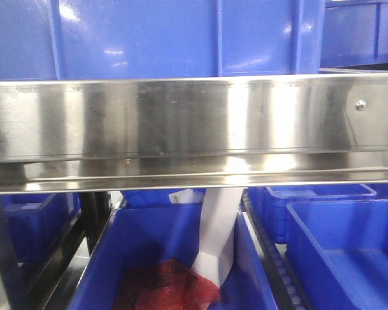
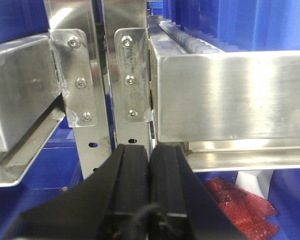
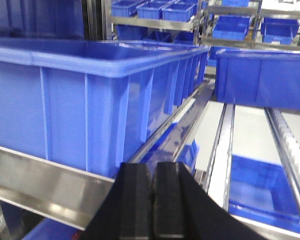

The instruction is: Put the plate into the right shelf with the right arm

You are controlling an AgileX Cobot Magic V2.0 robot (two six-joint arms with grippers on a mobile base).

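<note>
Right pincer, pressed closed, faces the shiny blue-binned right shelf.

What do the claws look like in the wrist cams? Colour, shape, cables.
Both are matte black. The left claw has two thick, rectangular fingers with finely ribbed faces, flaring into a wide black base; a thin dark cable loops at its root. The right claw has the same blocky black fingers and flared base. No markings or sleeves show. The arms are out of view.

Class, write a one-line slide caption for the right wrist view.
Closed black claw hovering before a large blue plastic bin on the brushed stainless-steel shelf; no plate visible.
</note>
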